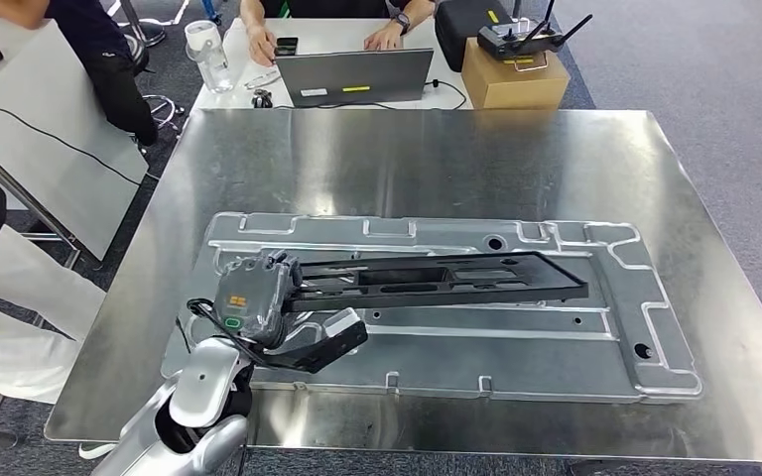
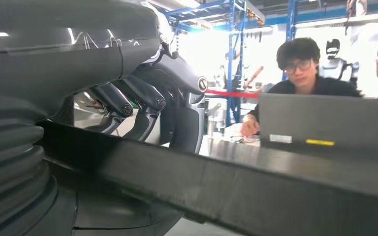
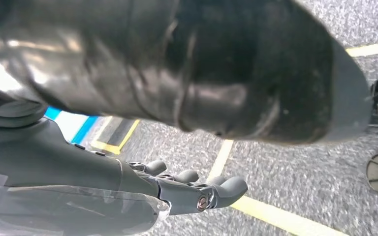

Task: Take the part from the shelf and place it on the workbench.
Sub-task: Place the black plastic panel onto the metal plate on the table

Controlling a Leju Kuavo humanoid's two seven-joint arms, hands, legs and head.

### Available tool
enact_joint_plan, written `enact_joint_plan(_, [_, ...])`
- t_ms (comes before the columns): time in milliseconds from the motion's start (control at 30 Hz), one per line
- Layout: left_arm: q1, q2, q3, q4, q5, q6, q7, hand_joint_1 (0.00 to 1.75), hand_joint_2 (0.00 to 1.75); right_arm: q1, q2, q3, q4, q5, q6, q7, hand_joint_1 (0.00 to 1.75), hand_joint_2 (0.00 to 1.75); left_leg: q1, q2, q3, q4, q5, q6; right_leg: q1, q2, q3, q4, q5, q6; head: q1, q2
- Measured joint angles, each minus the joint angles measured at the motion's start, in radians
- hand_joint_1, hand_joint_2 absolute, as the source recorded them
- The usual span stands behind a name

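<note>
The long black part [image 1: 437, 280] is gripped at its near-left end by the left hand [image 1: 254, 297], fingers wrapped over it, lying across the silver panel [image 1: 655, 337] on the workbench [image 1: 556, 149]. The right hand [image 3: 197, 189] hangs over floor, fingers loosely apart, nothing held.

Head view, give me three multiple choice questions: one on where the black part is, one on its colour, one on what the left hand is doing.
1. Where is the long part?
A. over the silver tray on the workbench
B. on the laptop
C. on the floor

2. What colour is the part?
A. yellow
B. black
C. white

3. What is the left hand doing?
A. hanging free
B. gripping the part's end
C. typing

Answers: 1 A, the part stretches across the tray; 2 B, it is dark against bright metal; 3 B, the fingers wrap over the part's edge in the left wrist view.
</note>
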Motion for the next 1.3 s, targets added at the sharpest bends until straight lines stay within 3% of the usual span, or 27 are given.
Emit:
enact_joint_plan(367, [-0.023,-0.01,-0.013,0.068,0.0,0.003,0.013,1.75,1.75,-0.001,-0.011,0.0,0.0,0.005,0.003,0.001,0.0,0.0,0.0,0.0,0.0,0.0,0.0,0.0,0.0,0.0,0.0,0.0,0.0,0.0,0.0,0.0])
enact_joint_plan(500, [-0.024,-0.011,-0.014,0.076,0.001,0.004,0.015,0.0,1.75,-0.001,-0.012,0.0,0.0,0.007,0.002,0.001,0.0,0.0,0.0,0.0,0.0,0.0,0.0,0.0,0.0,0.0,0.0,0.0,0.0,0.001,0.0,0.0])
enact_joint_plan(533, [-0.024,-0.011,-0.014,0.078,0.0,0.005,0.015,0.0,1.75,-0.001,-0.012,0.0,0.0,0.008,0.002,0.001,0.0,0.0,0.0,0.0,0.0,0.0,0.0,0.0,0.0,0.0,0.0,0.0,0.0,0.001,0.0,0.0])
enact_joint_plan(667, [-0.024,-0.011,-0.014,0.086,0.001,0.011,0.013,0.0,0.0,-0.001,-0.012,0.0,0.0,0.011,0.002,0.001,0.0,0.0,0.0,0.0,0.0,0.0,0.0,0.0,0.0,0.0,0.0,0.0,0.0,0.0,0.0,0.0])
enact_joint_plan(1300, [-0.019,-0.01,-0.014,0.098,0.019,0.011,0.003,0.0,0.0,-0.001,-0.012,0.0,0.0,0.02,-0.009,0.001,0.0,0.0,0.0,0.0,0.0,0.0,0.0,0.0,0.0,0.0,0.0,0.0,0.0,0.001,0.0,0.0])
